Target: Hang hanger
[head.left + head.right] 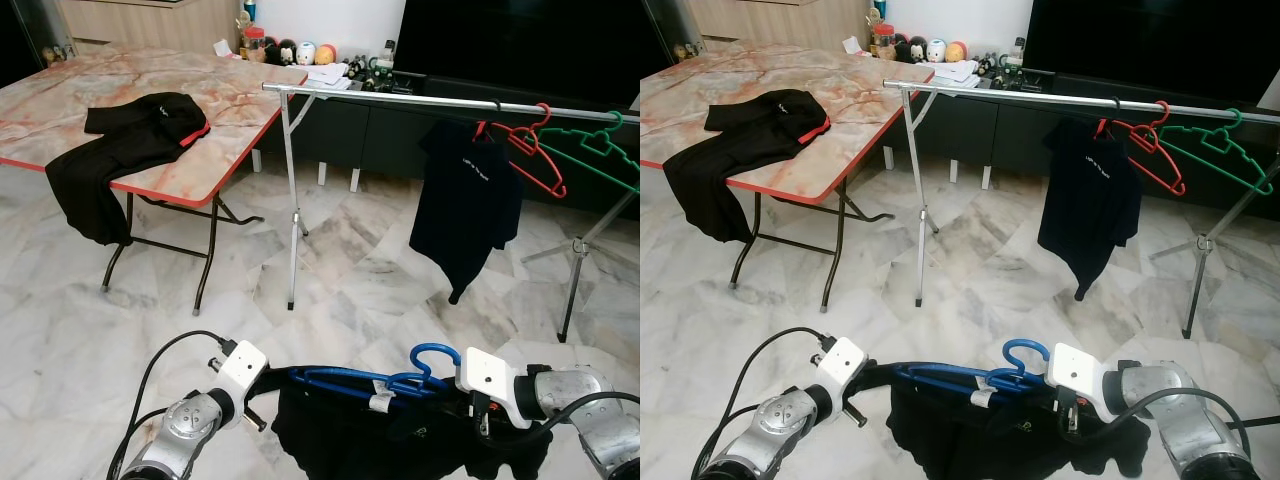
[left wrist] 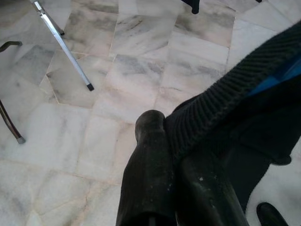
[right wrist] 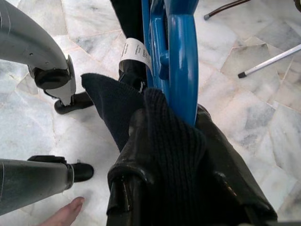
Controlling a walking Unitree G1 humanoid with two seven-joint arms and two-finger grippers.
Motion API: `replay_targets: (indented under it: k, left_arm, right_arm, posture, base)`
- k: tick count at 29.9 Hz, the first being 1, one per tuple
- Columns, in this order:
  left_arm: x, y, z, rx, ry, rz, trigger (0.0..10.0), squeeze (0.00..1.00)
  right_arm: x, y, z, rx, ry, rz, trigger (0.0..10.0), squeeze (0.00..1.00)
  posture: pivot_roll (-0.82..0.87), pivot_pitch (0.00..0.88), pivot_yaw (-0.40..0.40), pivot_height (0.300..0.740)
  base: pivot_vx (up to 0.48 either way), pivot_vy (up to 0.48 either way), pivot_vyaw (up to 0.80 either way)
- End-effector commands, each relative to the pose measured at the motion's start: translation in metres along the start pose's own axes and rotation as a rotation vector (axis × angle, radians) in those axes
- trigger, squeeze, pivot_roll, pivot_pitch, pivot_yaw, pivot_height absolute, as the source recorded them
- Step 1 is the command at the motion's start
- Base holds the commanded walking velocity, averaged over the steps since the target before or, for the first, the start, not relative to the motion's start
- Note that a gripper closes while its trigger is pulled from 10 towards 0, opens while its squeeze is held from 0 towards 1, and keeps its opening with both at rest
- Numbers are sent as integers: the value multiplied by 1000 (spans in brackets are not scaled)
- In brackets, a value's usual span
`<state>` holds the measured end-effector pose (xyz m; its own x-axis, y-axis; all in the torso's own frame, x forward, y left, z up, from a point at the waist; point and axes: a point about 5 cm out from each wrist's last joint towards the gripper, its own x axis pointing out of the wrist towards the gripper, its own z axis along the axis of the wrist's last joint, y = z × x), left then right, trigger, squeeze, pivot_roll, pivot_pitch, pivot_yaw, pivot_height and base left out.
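The blue hanger [image 1: 365,381] is smooth shiny plastic with a curved hook, and a soft black knit shirt [image 1: 400,440] with ribbed edges and a white tag is draped on it. The hanger is held low in front of the robot, at about 6 o'clock in the head views, over the pale marble floor [image 1: 350,280].

The left gripper [image 2: 160,179] reaches in from 7 o'clock. Its two black fingers are squeezed tight on the ribbed edge of the shirt. The right gripper [image 3: 188,141] reaches in from 5 o'clock. Its fingers are clamped on the blue hanger with knit cloth bunched between them. Both silver arms are bent inward, so the hanger lies flat between them.

Far ahead, at 12 to 2 o'clock, stands a thin silver metal rail [image 1: 400,97] on skinny legs. A dark shirt [image 1: 465,200] hangs from it. Just beside that hang a red hanger [image 1: 530,150] and a green hanger [image 1: 595,150], both plastic too. The rail is well apart from the blue hanger.

At 10 o'clock is a folding table [image 1: 230,100] with a pinkish marble top and red edge. Black clothes [image 1: 120,150] lie on it and droop over the side. Small toys and jars [image 1: 290,50] sit on a low cabinet just past its far end.
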<state>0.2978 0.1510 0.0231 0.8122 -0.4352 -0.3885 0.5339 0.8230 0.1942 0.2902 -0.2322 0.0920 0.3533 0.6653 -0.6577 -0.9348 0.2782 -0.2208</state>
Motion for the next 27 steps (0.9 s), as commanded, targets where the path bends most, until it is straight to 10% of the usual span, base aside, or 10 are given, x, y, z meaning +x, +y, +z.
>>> replay_targets:
  k: [1, 16, 27]
  left_arm:
    - [-3, 5, -2, 25, 24, 4, 0, 0]
    - [-3, 22, 25, 9, -67, 5, 0, 0]
    - [-10, 15, 43, 60, -70, -176, 0, 0]
  right_arm:
    - [-7, -8, 2, 5, -19, -48, 0, 0]
    - [11, 7, -22, -111, 233, -32, 0, 0]
    - [34, -3, -15, -60, 213, -284, 0, 0]
  posture:
    - [56, 91, -19, 740]
    - [75, 89, -21, 740]
    - [87, 87, -20, 740]
  base:
    - [0, 0, 0]
    - [0, 0, 0]
    - [0, 0, 0]
